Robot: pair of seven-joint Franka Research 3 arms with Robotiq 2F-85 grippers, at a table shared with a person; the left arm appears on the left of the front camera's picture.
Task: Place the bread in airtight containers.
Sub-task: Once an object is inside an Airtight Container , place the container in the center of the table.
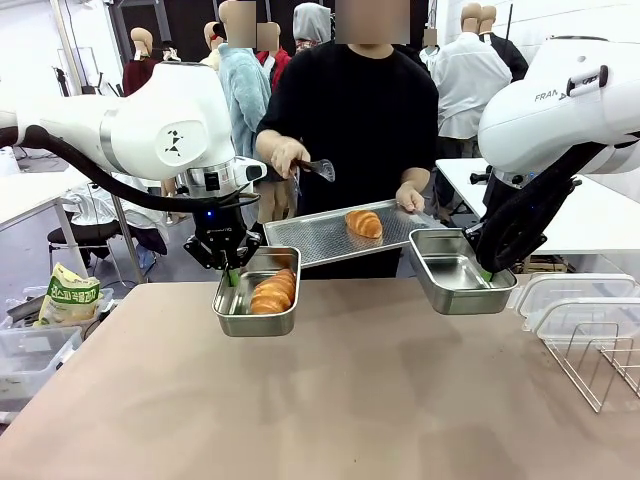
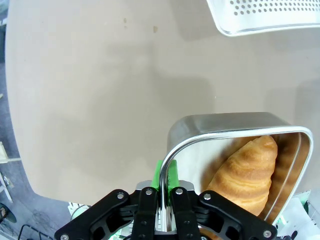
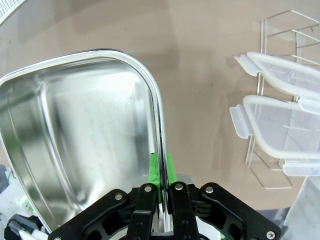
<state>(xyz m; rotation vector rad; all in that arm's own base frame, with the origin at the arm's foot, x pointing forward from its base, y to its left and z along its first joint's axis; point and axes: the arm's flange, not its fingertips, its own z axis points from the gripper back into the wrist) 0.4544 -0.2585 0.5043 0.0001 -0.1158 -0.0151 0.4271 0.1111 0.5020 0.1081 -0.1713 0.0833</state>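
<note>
- Steel shows in both containers: the left tub (image 1: 257,305) hangs over the bench (image 1: 350,400) near its far edge. Its far-left rim is pinched by the left jaws, which are closed tight on the thin metal with a green pad (image 2: 159,174) on either side.
- One croissant (image 1: 274,292) lies inside the left tub, along its right wall.
- The right tub (image 1: 455,272) is tilted and bare inside, with its right rim clamped by the right jaws, closed down on the metal in the same way.
- The second croissant (image 1: 364,223) sits on a perforated baking tray (image 1: 320,238). A person at the far side holds the tray between the two tubs, with one hand (image 1: 410,195) at its right end.
- The person's other hand (image 1: 288,155) holds dark tongs (image 1: 320,168) over the tray's left end.
- Clear snap lids (image 1: 565,298) lie at the bench's right side, just right of the right tub, against a wire rack (image 1: 595,360).
- A printed bag (image 1: 68,295) stands off the bench to the left.
</note>
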